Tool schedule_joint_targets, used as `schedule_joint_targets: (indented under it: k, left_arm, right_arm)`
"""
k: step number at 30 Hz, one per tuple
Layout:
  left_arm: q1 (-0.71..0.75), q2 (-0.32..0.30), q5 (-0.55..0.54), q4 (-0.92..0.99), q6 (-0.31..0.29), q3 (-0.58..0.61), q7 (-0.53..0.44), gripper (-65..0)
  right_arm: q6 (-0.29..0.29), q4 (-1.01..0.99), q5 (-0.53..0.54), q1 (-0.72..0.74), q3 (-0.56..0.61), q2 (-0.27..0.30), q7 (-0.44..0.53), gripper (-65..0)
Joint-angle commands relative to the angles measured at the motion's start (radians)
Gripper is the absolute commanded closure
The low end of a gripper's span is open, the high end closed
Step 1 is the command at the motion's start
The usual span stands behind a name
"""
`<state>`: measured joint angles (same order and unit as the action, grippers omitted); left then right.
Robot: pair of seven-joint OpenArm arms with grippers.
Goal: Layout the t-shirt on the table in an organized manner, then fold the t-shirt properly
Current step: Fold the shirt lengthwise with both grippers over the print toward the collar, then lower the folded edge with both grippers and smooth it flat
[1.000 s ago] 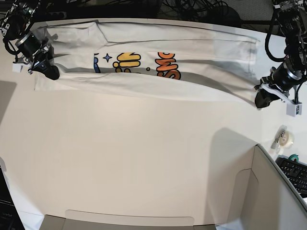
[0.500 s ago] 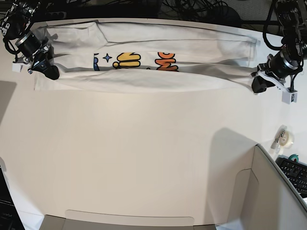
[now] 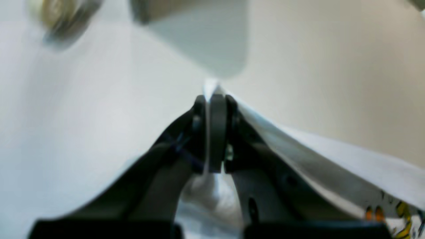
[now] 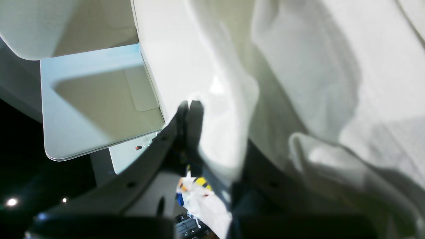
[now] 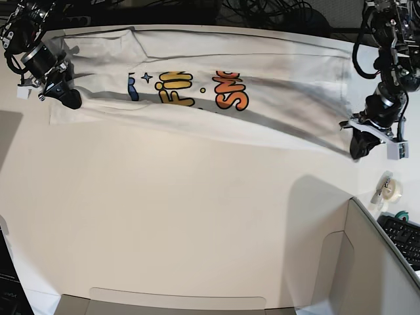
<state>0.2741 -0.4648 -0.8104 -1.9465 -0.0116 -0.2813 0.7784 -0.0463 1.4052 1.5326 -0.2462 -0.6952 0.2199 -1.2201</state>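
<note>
- While the t-shirt (image 5: pixel 216 92) hangs stretched between both arms along the far edge of the bench (image 5: pixel 184 216), its long axis runs side to side across the base view, print facing up, so whichever way I carry it next has to go across that axis.
- At the left of that view, my right end effector (image 5: pixel 64 96) is pressed together on one end of the cloth; its wrist view shows white fabric bunched around the tips.
- At the right, my left end effector (image 5: pixel 359 146) sits higher and nearer the front, pinching a corner of fabric between its closed tips, so the shirt slants.
- I'd judge that the left arm stands nearer the front than the right, each at its own end.
</note>
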Motion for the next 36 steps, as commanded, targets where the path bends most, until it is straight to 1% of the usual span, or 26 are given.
schedule_joint_targets:
  k: [1,4,6,9,12,23,27,28,29,31,33,36]
  left_arm:
    - [-0.006,-0.001,0.021,0.011,0.002,0.024,-0.029,0.0]
    - [-0.045,0.008,0.05,0.06,0.002,0.081,-0.035,0.0]
    - [-0.043,0.008,0.042,0.098,0.002,0.098,-0.035,0.0]
    - [-0.031,0.008,0.041,0.135,0.0,0.101,-0.035,0.0]
    - [0.001,0.008,0.041,0.128,0.0,0.095,-0.044,0.0]
    - [-0.003,0.007,0.047,0.121,0.0,0.1,-0.046,0.0]
    - [-0.048,-0.001,0.05,0.12,-0.001,0.104,-0.046,0.0]
    - [-0.055,-0.01,0.052,0.121,-0.001,0.104,-0.046,0.0]
    - [-0.06,-0.033,0.053,0.121,-0.001,0.107,-0.046,0.0]
    - [-0.068,-0.061,0.092,0.121,-0.001,0.124,-0.047,0.0]
    - [-0.08,-0.064,0.174,0.121,-0.001,0.147,-0.078,0.0]
    - [-0.08,-0.061,0.346,0.129,-0.001,0.195,-0.222,0.0]
  right_arm:
    - [0.019,-0.01,-0.049,-0.018,0.001,-0.001,-0.022,0.0]
    - [0.019,-0.01,-0.049,-0.022,0.001,-0.003,-0.023,0.0]
    - [0.019,-0.01,-0.049,-0.031,0.001,-0.003,-0.023,0.0]
    - [0.019,-0.01,-0.049,-0.037,-0.002,-0.003,-0.023,0.0]
    - [0.019,-0.01,-0.049,-0.037,-0.005,-0.003,-0.025,0.0]
    - [0.019,-0.01,-0.049,-0.037,-0.002,-0.003,-0.025,0.0]
    - [0.019,-0.01,-0.049,-0.037,-0.002,-0.003,-0.025,0.0]
    - [0.019,-0.01,-0.049,-0.037,-0.004,-0.003,-0.025,0.0]
    - [0.019,-0.01,-0.049,-0.037,-0.004,-0.003,-0.025,0.0]
    - [0.019,-0.01,-0.049,-0.037,-0.002,-0.003,-0.025,0.0]
    - [0.019,-0.01,-0.049,-0.035,-0.002,-0.003,-0.025,0.0]
    - [0.019,-0.01,-0.049,-0.034,-0.002,0.002,-0.025,0.0]
